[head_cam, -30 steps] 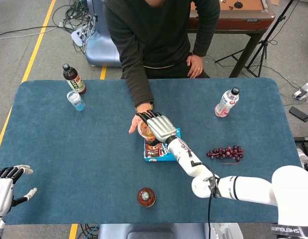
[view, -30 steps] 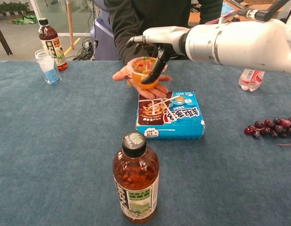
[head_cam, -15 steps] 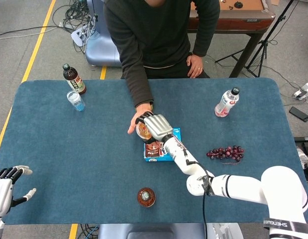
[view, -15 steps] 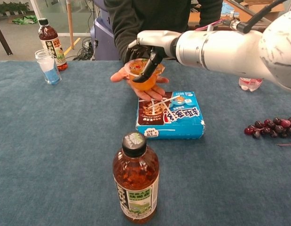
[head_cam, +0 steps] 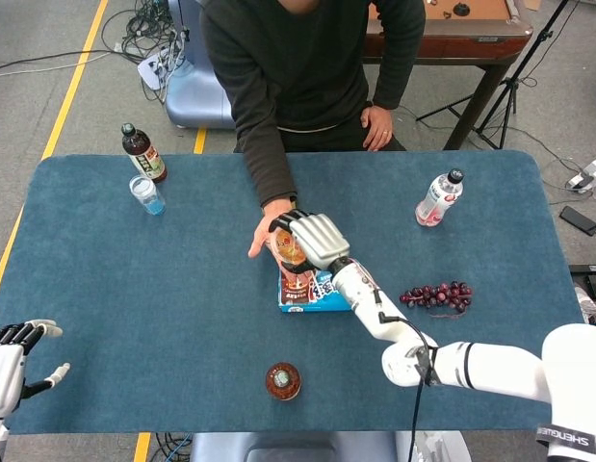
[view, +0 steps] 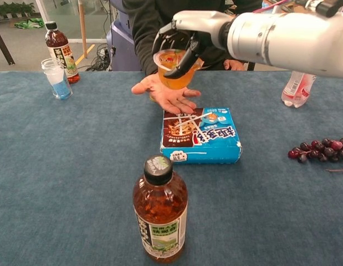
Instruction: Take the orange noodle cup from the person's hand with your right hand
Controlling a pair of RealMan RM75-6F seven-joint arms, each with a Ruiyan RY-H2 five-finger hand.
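The orange noodle cup [view: 174,68] sits inside the grasp of the right hand [view: 185,40], whose fingers [view: 189,55] wrap down its near side from above; in the chest view the cup hangs clear above the person's hand [view: 167,94], with a visible gap between the cup base and the open palm; the cup appears slightly tilted, rim toward the camera. In the head view the cup [head_cam: 288,248] shows only partly under the right hand [head_cam: 317,239], with the person's hand [head_cam: 266,234] just beyond and below it.

Task status, as a judgement: the grasp is made and the cup is lifted off the palm, so the transfer itself appears essentially done; what is left, at most, is to carry the cup away from the person and confirm a stable hold; the tilt suggests the grip should be watched for slip.

Below the right hand and toward the robot lies a blue box [view: 200,134] flat on the table [view: 66,166]; nearer still to the robot stands a tea bottle [view: 159,210], upright; off to the hand's right lie grapes [view: 320,148] and a white bottle [view: 296,87]; far to its left stand a dark bottle [view: 59,52] and a clear cup [view: 55,78].

The left hand [head_cam: 11,361] is held above the near left table edge, fingers apart, holding nothing.
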